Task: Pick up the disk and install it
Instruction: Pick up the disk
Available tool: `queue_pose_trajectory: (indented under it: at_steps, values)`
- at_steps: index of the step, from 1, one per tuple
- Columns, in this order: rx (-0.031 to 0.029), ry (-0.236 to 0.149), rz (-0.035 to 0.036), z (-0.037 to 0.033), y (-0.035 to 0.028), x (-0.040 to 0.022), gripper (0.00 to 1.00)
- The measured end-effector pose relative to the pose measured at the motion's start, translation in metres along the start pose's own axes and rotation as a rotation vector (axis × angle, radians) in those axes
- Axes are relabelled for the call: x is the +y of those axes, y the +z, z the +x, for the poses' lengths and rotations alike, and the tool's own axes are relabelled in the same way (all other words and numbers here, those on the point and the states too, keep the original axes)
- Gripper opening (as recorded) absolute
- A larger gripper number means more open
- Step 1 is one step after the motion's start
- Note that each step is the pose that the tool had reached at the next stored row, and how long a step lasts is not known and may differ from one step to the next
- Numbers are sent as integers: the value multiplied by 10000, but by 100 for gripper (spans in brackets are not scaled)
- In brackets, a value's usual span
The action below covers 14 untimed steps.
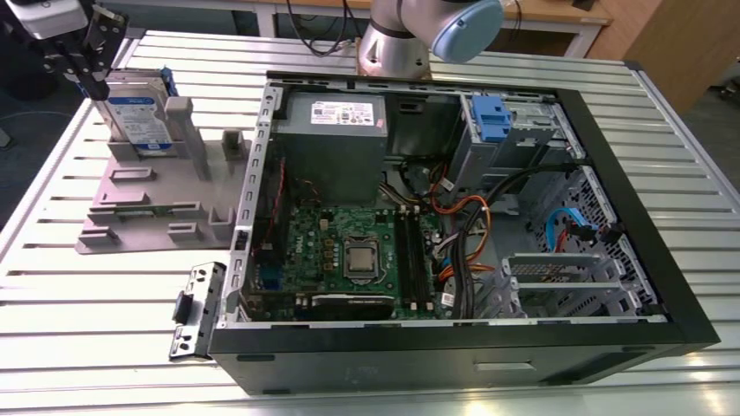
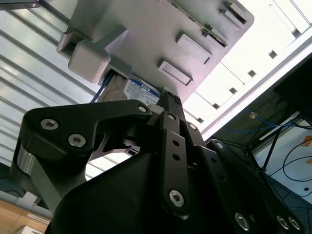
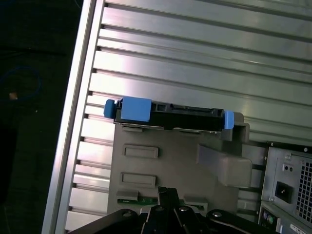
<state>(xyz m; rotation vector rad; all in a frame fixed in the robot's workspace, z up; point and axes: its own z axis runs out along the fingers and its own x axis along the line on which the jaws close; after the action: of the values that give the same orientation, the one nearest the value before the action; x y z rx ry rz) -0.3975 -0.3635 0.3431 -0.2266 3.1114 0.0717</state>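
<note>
The disk [image 1: 140, 123] stands on edge in the grey plastic stand [image 1: 139, 204] at the exterior view's left, its white-and-blue label facing the exterior camera. The first wrist view looks down on the disk's [image 3: 170, 117] top edge with blue bracket pieces at both ends. My gripper [image 1: 88, 76] hangs just above the disk's upper corner, on the side away from the case. Its fingers [image 2: 169, 105] are shut together with nothing between them, and the disk's label [image 2: 140, 90] shows beyond the tip. In the first wrist view my gripper [image 3: 168, 193] is over the stand [image 3: 161, 161], apart from the disk.
An open computer case [image 1: 463, 217] lies on the slatted metal table [image 1: 104, 329], with a grey power supply box [image 1: 333, 143] and a blue-tabbed drive bay [image 1: 491, 117] at its far end. A loose black bracket [image 1: 197, 308] lies by the case's near corner.
</note>
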Motion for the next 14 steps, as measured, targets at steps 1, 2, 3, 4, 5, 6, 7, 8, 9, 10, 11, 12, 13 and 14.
queue_pose_trajectory:
  at_steps: [1,2,3,4,5,6,7,8,9,10,11,12,13,14]
  values:
    - [0,-19,-1,0,0,0,10]
    - [1,-39,-1,0,0,0,10]
    - [2,-58,-2,0,0,0,10]
    - [4,-76,-2,0,0,0,10]
    - [4,-95,-3,0,0,0,10]
    - [5,-114,-3,0,0,0,10]
    - [5,-132,-4,0,0,0,10]
    - [6,-151,-4,0,0,0,10]
    - [7,-171,-5,0,0,0,10]
    - [9,-189,-5,0,0,0,10]
    - [9,-207,-5,0,0,0,10]
    - [10,-225,-6,0,0,0,10]
    - [11,-243,-6,0,0,0,10]
    - [11,-261,-7,0,0,0,10]
